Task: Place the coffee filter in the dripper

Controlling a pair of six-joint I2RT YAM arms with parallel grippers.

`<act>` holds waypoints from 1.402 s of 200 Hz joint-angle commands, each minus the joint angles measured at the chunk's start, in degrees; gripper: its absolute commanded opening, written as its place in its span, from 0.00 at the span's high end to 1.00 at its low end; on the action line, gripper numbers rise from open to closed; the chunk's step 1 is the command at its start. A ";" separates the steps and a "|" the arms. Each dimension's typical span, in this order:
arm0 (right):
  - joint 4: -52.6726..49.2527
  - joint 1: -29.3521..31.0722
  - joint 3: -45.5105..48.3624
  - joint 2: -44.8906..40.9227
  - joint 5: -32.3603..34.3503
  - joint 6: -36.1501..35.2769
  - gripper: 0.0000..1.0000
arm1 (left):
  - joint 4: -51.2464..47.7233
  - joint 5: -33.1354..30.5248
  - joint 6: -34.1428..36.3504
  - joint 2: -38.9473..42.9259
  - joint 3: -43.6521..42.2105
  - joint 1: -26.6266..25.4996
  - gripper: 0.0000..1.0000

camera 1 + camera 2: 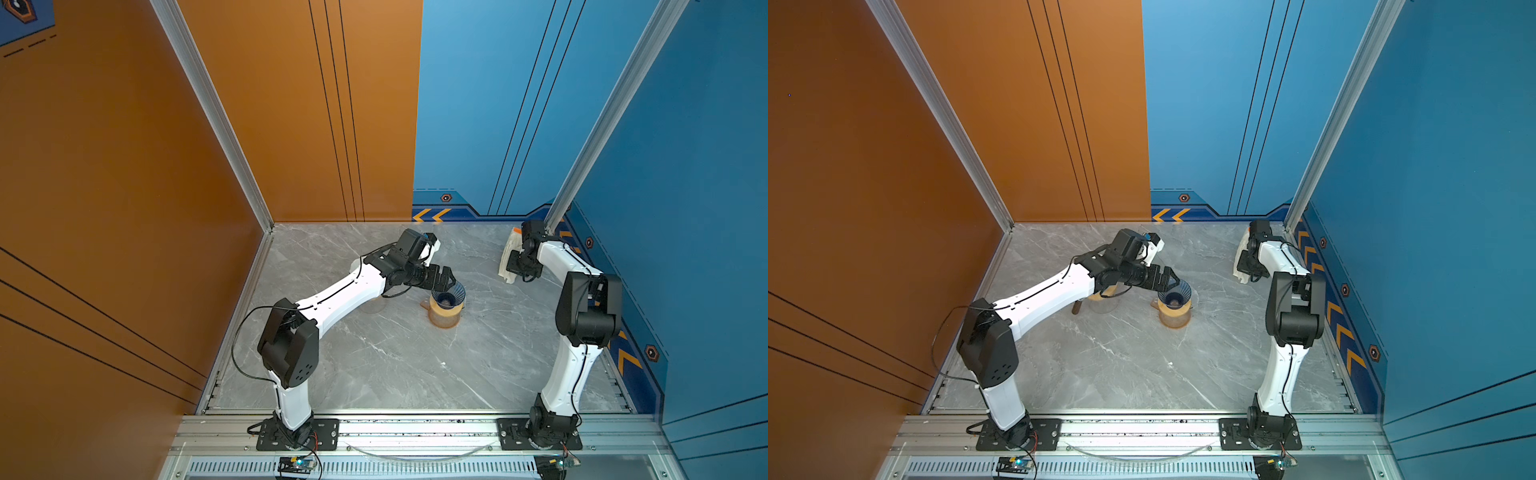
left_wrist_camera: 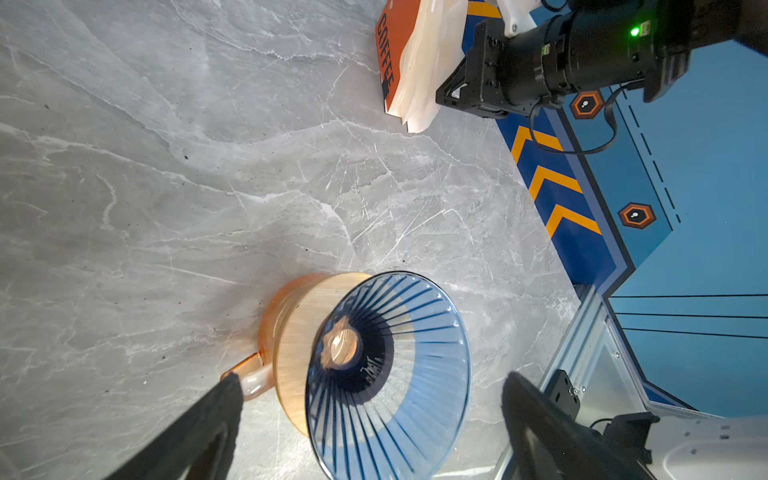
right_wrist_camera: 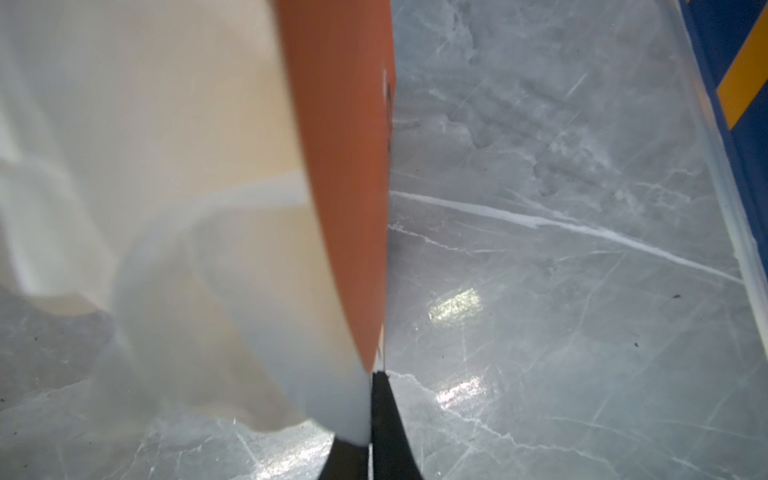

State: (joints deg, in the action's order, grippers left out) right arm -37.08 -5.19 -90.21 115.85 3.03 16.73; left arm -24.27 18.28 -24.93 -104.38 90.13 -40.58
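Left jaws apart, just beside dripper (image 2: pixel 395 374) on amber jug (image 2: pixel 291 332). Right jaws together, apparently pinching filter pack (image 1: pixel 507 253) at 2 o'clock.

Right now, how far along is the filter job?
Done: dripper sits on the pitcher, empty. In hand: right hand is shut on the filter pack at the back; left hand is open by the dripper. Left: carry a filter over and seat it.

Left jaws gape wide, arm (image 1: pixel 345 293) reaching inward; right jaws pinched, arm (image 1: pixel 557 257) outstretched.
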 commanded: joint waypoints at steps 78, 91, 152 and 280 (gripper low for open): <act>-2.21 0.36 3.35 -5.62 -0.37 0.93 1.00 | -1.53 1.35 -0.25 -0.94 1.63 -0.49 0.02; -2.12 0.27 3.47 -5.24 0.08 0.94 1.00 | -1.50 1.35 -0.27 -1.09 1.63 -0.46 0.02; -1.42 0.16 1.69 -2.78 0.26 1.12 0.85 | -1.53 1.42 -0.35 -1.26 1.64 -0.44 0.02; 1.21 1.06 0.71 -1.76 3.12 2.26 1.00 | -1.57 1.22 -0.21 -0.39 1.72 -0.43 0.02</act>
State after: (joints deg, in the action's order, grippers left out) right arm -36.91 -4.84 -89.54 115.87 4.16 18.26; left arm -24.27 18.31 -24.93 -104.75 90.13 -40.58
